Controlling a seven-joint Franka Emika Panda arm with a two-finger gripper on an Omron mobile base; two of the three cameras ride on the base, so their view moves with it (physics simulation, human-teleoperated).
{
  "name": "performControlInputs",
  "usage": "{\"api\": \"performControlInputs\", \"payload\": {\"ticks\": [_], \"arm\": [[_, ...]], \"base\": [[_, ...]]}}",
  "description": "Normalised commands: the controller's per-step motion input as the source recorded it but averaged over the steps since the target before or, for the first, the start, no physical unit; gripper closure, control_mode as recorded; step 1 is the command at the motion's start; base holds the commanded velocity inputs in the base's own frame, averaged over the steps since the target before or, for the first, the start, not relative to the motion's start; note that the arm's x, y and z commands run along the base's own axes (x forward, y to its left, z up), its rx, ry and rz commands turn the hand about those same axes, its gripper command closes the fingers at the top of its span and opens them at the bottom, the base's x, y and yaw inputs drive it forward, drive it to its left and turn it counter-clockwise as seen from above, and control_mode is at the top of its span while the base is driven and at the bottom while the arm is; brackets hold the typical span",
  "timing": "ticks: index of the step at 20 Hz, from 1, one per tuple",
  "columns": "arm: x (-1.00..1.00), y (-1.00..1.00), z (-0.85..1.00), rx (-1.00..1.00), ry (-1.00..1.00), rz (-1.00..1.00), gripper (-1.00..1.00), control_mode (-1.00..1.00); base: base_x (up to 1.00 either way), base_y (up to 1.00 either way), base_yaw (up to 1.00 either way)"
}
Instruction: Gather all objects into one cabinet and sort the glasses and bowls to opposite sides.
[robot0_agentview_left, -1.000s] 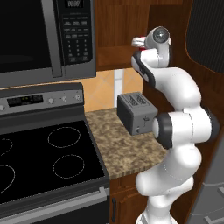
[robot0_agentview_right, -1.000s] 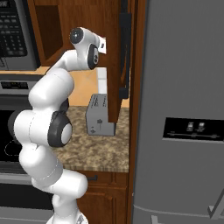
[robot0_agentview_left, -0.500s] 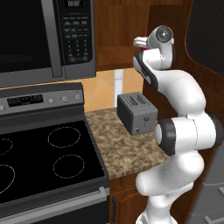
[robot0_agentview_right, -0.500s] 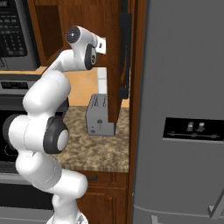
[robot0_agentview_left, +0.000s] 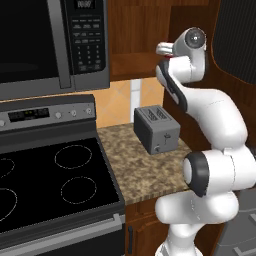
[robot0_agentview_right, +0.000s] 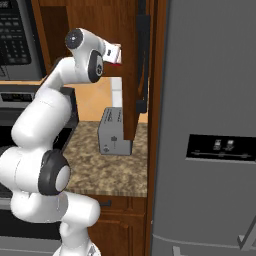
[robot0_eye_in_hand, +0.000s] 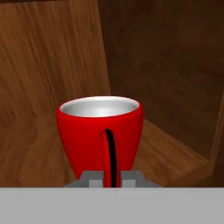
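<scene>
risk: the red cup (robot0_eye_in_hand: 100, 133) is held upright by its handle in the gripper and is being drawn back out of the cabinet (robot0_eye_in_hand: 157, 65); a forward push from the hand could, i judge, knock the cup against the cabinet wall.
cause: the hand is holding the cup, so any small sideways drift would move it too.
second risk: if the grip is loose or off-centre, the cup could slip as it is lifted out past the shelf edge.
pincer: the gripper (robot0_eye_in_hand: 111, 177) is low in the hand view, its grey fingertips (robot0_eye_in_hand: 89, 178) just at the base of the cup, one on each side of the cup's dark handle line.
pincer state: it is clamped on the cup's handle; the tips are mostly hidden.
cup place: in the gripper, at the cabinet opening, above the grey toaster (robot0_agentview_left: 156, 128) on the counter (robot0_agentview_left: 135, 165).
arm: the hand (robot0_agentview_right: 111, 53) reaches up at the cabinet, with a bit of red showing at its tip.
</scene>
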Motion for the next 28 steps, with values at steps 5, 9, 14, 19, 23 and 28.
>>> {"api": "performControlInputs", "payload": {"ticks": [5, 9, 14, 19, 23, 28], "arm": [[-0.96, 0.03, 0.0, 0.0, -0.08, 0.0, 1.0, -1.0], [-1.0, 0.31, 0.0, 0.0, -0.08, 0.02, 1.0, -1.0], [-1.0, 0.32, 0.06, 0.0, -0.05, 0.06, 1.0, -1.0], [-1.0, 0.12, 0.3, 0.0, 0.0, 0.09, 1.0, -1.0], [-1.0, 0.13, 0.26, 0.0, 0.0, 0.1, 1.0, -1.0], [-1.0, 0.25, 0.04, 0.0, 0.0, 0.08, 1.0, -1.0]], "base": [[0.0, 0.0, 0.0], [0.0, 0.0, 0.0], [0.0, 0.0, 0.0], [0.0, 0.0, 0.0], [0.0, 0.0, 0.0], [0.0, 0.0, 0.0]]}}
